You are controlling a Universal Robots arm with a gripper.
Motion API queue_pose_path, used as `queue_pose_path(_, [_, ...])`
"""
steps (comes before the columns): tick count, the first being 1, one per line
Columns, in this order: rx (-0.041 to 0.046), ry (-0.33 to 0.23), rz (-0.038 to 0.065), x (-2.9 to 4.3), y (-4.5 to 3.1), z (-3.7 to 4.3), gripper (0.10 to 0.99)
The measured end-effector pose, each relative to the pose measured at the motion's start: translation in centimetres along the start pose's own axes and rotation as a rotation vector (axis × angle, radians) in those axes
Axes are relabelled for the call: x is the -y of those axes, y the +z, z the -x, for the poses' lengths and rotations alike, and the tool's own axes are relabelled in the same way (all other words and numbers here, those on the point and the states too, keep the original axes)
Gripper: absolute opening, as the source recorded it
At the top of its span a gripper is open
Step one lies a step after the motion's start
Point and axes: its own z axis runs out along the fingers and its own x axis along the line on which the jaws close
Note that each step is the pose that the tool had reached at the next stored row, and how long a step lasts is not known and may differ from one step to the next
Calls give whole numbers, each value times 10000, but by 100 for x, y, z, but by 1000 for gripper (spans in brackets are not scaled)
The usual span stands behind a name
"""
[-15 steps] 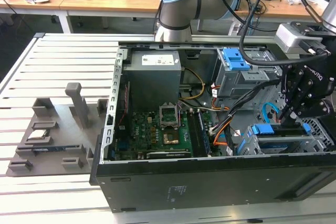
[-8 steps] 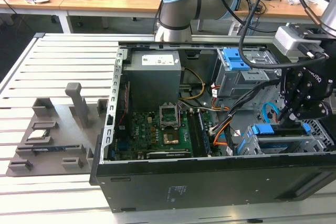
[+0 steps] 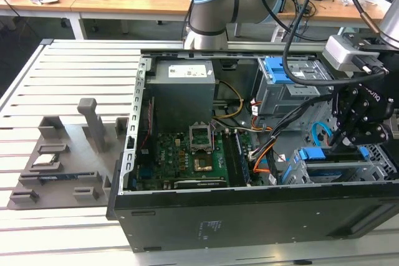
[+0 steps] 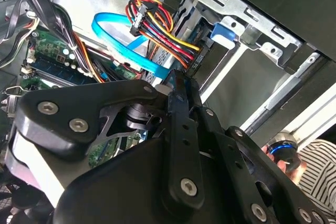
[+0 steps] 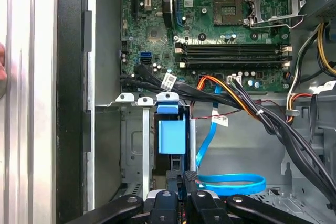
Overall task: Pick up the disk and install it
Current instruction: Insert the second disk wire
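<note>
In the exterior view the gripper (image 3: 354, 144) reaches down into the open computer case (image 3: 249, 216), over the blue-framed disk (image 3: 324, 154) standing on edge in the grey drive bay (image 3: 336, 169). In the first wrist view the fingertips (image 5: 190, 178) meet just beside the disk's blue bracket (image 5: 171, 136); whether they grip it cannot be told.

The arm reaches down at the exterior view's right, its end effector (image 3: 353, 143) pointing straight downward, black fingers (image 5: 190, 182) drawn close together, nearly touching at the tips.
</note>
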Motion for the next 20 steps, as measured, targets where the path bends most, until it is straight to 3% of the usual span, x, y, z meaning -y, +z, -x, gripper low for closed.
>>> queue_pose_path(2, [1,-2,0,1,3,1,169])
queue_pose_path(3, [0,-2,0,1,3,1,231])
queue_pose_path(4, [2,-2,0,0,-19,-1,231])
queue_pose_path(6, [-6,1,1,-9,-174,8,231])
queue_pose_path(8, [22,-5,23,0,-172,10,149])
queue_pose_path(9, [54,-11,106,43,-155,11,106])
queue_pose_path(10, [54,-23,282,148,-115,15,106])
queue_pose_path(20, [58,-25,310,151,-74,17,106])
